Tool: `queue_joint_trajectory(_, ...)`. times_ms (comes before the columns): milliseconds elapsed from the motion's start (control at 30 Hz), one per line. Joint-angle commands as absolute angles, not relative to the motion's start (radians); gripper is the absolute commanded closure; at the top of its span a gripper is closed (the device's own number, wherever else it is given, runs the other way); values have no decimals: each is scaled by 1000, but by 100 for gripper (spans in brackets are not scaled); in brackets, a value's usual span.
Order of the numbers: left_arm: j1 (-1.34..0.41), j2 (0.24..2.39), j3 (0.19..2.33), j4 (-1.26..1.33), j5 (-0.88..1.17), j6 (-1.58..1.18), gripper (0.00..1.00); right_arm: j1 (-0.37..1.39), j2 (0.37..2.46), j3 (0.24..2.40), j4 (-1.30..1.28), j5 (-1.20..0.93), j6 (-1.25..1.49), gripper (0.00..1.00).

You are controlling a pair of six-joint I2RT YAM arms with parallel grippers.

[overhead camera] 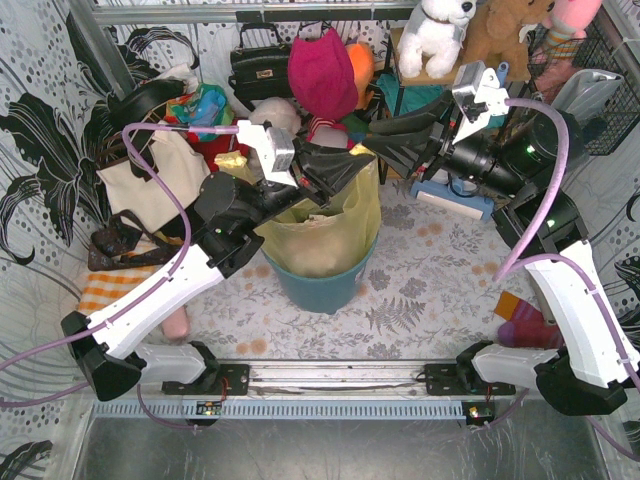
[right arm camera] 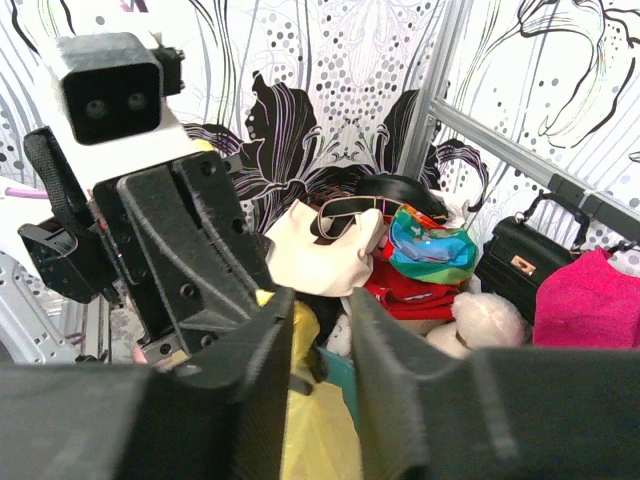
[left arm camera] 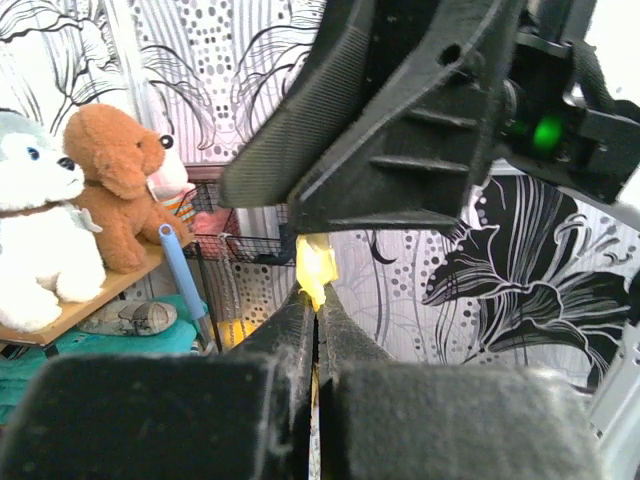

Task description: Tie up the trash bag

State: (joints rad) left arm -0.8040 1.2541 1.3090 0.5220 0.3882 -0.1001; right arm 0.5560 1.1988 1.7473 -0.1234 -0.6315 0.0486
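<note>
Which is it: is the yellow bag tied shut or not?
Not tied: no knot shows. The bag sits in the bin, its top pulled up, a strip pinched by the left fingers.

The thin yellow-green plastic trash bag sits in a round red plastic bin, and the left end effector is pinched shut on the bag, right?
Not quite. The round plastic bin is teal, not red, as the top external view shows. The thin yellow-green plastic trash bag does sit in it, and the left end effector is pinched shut on the bag.
</note>
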Motion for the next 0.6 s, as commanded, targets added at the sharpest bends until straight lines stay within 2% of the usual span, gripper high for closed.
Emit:
queue_joint_trajectory(0,-800,1213,1287,538,486,-64,98,559,1227,1808,-99,-631,63,61)
queue_joint_trajectory(300,-810,1178,1224,543,602,-67,97,558,1418,2047,-182,-792,109,47)
queue_joint_trajectory(567,-813,1147,1169,554,651,-80,97,602,1586,2201,-185,-892,166,40)
